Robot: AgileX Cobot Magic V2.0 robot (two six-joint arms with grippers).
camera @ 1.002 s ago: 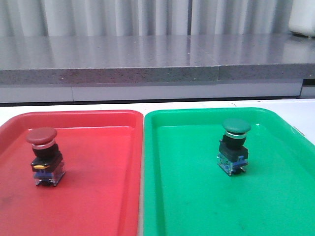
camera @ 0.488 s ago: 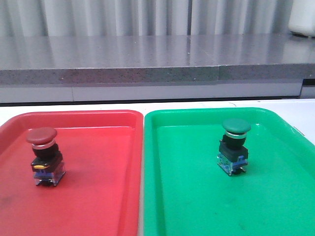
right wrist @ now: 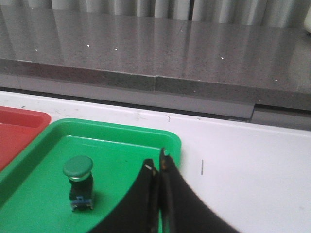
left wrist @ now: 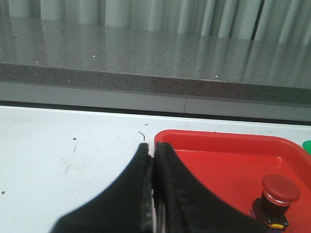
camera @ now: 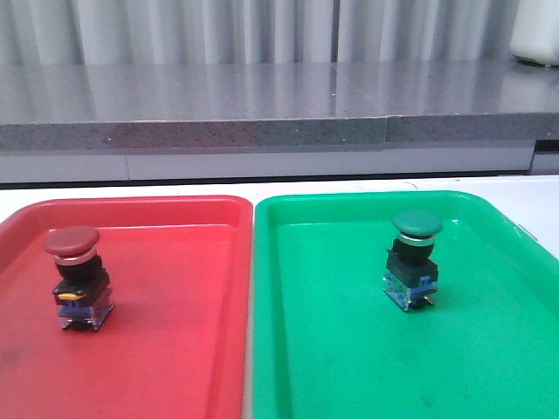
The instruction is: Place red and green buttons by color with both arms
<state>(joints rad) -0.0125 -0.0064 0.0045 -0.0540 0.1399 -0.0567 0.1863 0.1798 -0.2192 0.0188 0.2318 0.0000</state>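
Note:
The red button (camera: 77, 278), with a dull-red cap and a yellow mark on its base, stands upright in the red tray (camera: 175, 349). It also shows in the left wrist view (left wrist: 277, 194). The green button (camera: 414, 259), with a dark-green cap and a blue base, stands upright in the green tray (camera: 367, 349). It also shows in the right wrist view (right wrist: 78, 182). My left gripper (left wrist: 151, 148) is shut and empty, over the red tray's outer corner. My right gripper (right wrist: 158, 160) is shut and empty, over the green tray's outer far corner. Neither gripper shows in the front view.
The two trays lie side by side on a white table (left wrist: 73, 145). A grey stone ledge (camera: 262, 105) runs along the back, with a pale curtain behind it. A white object (camera: 537, 35) stands on the ledge at far right.

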